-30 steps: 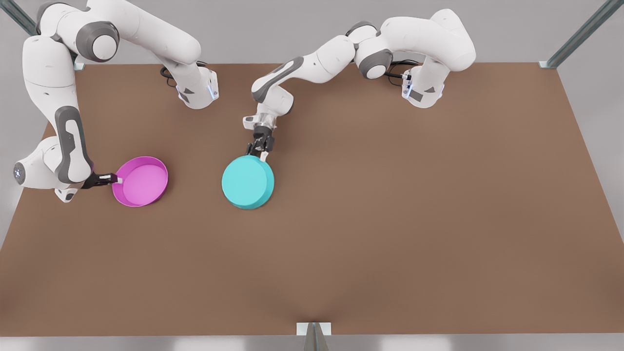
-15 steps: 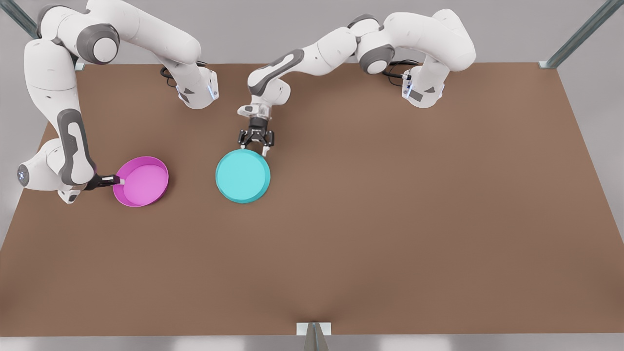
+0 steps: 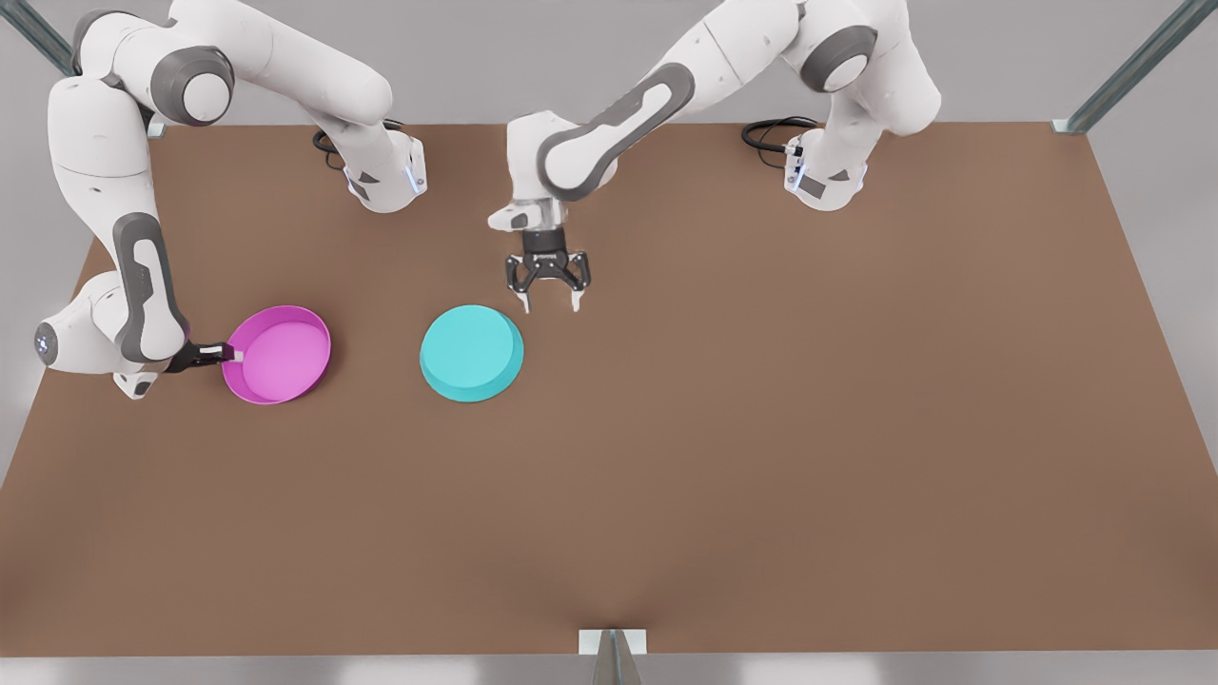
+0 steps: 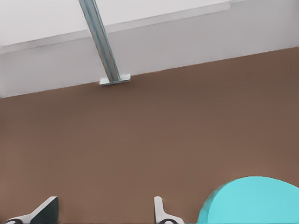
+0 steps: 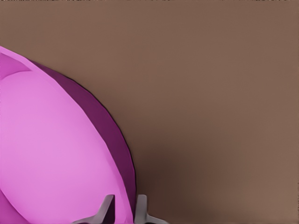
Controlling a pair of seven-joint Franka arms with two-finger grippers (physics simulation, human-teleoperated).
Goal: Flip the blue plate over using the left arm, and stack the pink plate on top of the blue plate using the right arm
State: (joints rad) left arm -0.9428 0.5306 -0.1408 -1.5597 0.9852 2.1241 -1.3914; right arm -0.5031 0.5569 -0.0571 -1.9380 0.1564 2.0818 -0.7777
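Turquoise plate (image 3: 471, 352); magenta plate (image 3: 278, 355) with paler pink inside; plain brown table (image 3: 761, 428); white arms, grey joints, black grippers.

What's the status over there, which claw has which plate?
Left gripper open, clear of blue plate, which lies bottom up. Right gripper shut on pink plate rim. Nothing between plates.

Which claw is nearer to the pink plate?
The right claw: it grips the pink plate's rim. The left claw hangs open beyond the blue plate, apart from both plates.
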